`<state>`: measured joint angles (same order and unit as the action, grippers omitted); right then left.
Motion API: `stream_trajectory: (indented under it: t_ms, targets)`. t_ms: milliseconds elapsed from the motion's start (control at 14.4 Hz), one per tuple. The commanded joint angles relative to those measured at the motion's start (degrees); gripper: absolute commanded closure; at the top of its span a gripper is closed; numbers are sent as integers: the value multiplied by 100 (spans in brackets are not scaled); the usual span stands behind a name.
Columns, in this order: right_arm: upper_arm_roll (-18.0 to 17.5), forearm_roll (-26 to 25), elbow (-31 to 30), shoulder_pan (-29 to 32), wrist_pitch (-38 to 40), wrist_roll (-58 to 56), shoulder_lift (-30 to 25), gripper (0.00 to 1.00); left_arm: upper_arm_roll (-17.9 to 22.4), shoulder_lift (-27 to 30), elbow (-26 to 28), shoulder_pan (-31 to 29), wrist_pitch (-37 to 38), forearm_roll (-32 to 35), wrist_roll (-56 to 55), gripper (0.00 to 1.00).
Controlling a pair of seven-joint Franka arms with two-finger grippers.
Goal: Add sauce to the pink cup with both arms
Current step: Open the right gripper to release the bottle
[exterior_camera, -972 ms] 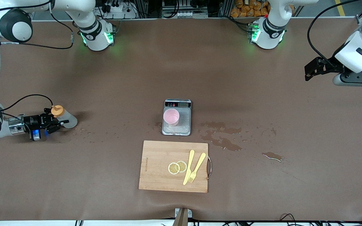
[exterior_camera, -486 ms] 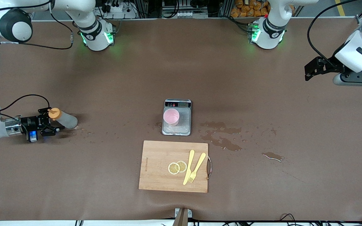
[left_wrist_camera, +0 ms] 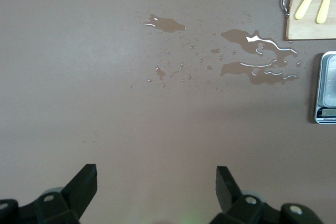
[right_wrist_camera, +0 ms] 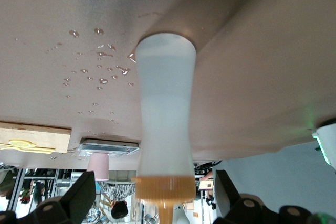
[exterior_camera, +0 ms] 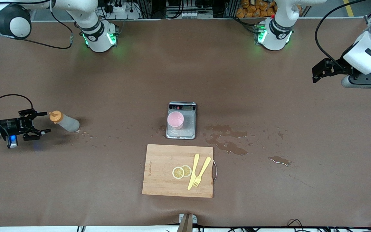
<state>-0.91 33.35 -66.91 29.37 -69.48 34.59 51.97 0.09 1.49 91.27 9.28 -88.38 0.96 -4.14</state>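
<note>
A translucent greyish-white squeeze bottle with orange cap (exterior_camera: 63, 120) stands upright toward the right arm's end. A small pale pink plastic tumbler (exterior_camera: 175, 120) sits upright on the scale.

A translucent greyish plastic squeeze bottle (exterior_camera: 64, 121), a matt pink plastic cup (exterior_camera: 175, 120), a smooth pale wooden board (exterior_camera: 163, 170) and glossy puddles (exterior_camera: 227, 141) rest on matt brown cloth (exterior_camera: 185, 71).

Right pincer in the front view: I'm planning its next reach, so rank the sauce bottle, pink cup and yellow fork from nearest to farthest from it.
From the open right pincer:
1. Sauce bottle, just beside it at the right arm's end.
2. Pink cup, on the scale mid-table.
3. Yellow fork, on the cutting board nearest the front camera.
</note>
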Motion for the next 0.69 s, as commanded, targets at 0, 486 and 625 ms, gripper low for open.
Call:
stream_trajectory:
  t_ms: [0, 486, 625]
  targets:
    - [-85, -380, 248, -45, 302, 381, -256, 0, -9, -8, -101, -31, 93, 36, 27, 0]
    - [-85, -890, 389, -712, 786, 470, -1178, 0, -253, 27, -92, -22, 111, 88, -25, 0]
    - [-94, -1240, 380, -1107, 813, 479, -1591, 0, -299, 114, -179, -40, 120, 27, -113, 0]
